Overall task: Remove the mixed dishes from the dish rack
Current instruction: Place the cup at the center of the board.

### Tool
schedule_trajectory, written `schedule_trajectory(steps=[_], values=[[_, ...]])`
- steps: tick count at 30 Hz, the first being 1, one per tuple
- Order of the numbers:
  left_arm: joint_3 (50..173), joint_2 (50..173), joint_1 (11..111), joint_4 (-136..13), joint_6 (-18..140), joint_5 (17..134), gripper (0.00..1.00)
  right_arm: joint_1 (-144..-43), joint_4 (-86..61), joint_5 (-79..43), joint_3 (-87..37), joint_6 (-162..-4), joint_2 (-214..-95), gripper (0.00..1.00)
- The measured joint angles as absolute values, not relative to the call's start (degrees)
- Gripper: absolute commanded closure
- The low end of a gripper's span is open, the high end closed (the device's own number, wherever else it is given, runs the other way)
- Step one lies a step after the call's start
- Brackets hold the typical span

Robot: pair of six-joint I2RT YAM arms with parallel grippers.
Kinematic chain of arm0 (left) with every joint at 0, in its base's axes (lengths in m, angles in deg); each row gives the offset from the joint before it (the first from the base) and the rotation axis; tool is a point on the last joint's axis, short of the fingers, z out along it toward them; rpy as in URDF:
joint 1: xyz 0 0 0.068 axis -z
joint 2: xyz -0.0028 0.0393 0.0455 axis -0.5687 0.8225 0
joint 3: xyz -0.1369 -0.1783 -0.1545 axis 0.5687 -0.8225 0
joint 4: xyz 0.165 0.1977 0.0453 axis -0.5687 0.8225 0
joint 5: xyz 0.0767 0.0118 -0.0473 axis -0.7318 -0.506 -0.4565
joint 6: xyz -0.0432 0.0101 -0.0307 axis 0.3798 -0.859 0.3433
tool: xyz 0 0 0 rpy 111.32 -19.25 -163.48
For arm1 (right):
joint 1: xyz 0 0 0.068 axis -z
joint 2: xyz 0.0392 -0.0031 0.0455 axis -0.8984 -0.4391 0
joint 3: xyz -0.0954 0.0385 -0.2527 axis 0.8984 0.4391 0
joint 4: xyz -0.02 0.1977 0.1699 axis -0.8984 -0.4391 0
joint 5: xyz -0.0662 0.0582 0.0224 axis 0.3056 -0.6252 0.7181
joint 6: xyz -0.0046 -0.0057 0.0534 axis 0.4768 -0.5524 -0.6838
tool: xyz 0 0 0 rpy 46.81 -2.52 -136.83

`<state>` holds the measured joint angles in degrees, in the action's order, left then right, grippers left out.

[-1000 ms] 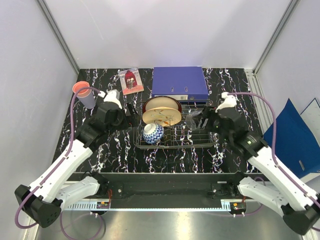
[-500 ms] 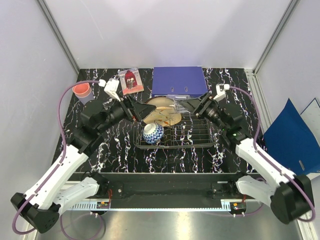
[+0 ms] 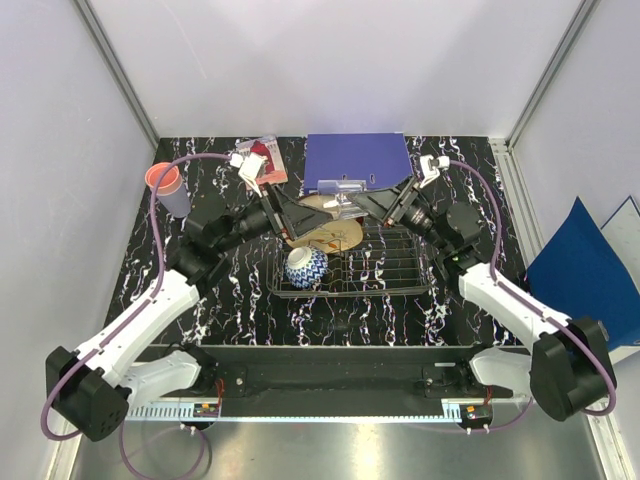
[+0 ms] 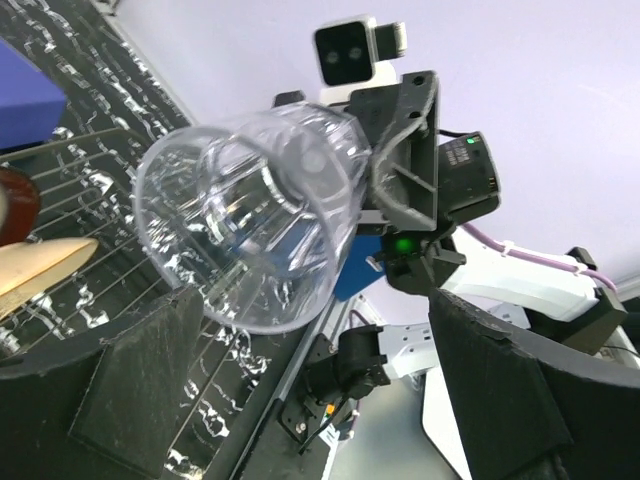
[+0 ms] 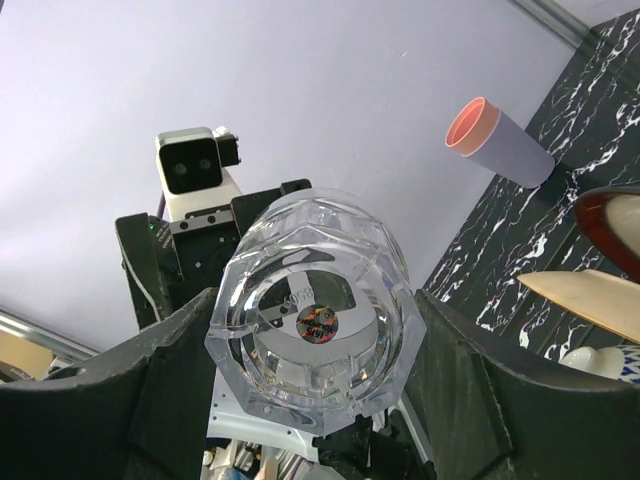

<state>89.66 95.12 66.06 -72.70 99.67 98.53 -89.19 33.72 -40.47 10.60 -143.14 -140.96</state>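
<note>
Right claw [image 5: 315, 400] around clear glass [image 5: 310, 320], left claw [image 4: 320, 390] agape nearby.

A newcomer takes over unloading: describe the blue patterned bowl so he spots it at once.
Find the dark wire dish rack in the middle of the black marbled table. The bowl sits at its near left end, in front of the cream painted plate. It alone is round and blue-and-white patterned.

The faceted clear glass [image 3: 343, 187] has left the three o'clock end of the dark wire dish rack [image 3: 400, 288], lifted toward twelve o'clock by the right gripper [image 3: 352, 196]. The left gripper [image 3: 303, 212] has swung in from nine o'clock, jaws wide, facing its mouth.
</note>
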Motion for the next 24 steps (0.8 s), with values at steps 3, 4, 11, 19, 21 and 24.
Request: schedule_trajectory(steps=[3,4,11,19,21,24], values=[[89.66,95.97,66.06,-75.43,101.00,99.29,0.02,-89.82,34.73,-41.08,10.36,-143.27,-142.54,1.00],[89.66,96.32,66.06,-76.43,101.53,99.55,0.04,-90.34,34.86,-41.32,10.25,-143.20,-143.13,1.00],[89.01,97.67,66.02,-80.28,104.59,100.38,0.59,-94.93,35.28,-41.45,9.83,-142.50,-146.25,1.00],[89.60,95.49,66.78,-76.61,104.00,101.22,1.00,-95.70,30.01,-40.88,9.02,-140.80,-141.51,0.15],[91.54,93.94,67.46,-71.51,101.29,100.56,1.00,-96.57,24.15,-39.16,8.19,-137.32,-138.27,0.07],[95.94,91.62,65.69,-58.68,95.39,92.45,1.00,-95.98,13.66,-33.10,7.17,-131.14,-133.12,0.05]])
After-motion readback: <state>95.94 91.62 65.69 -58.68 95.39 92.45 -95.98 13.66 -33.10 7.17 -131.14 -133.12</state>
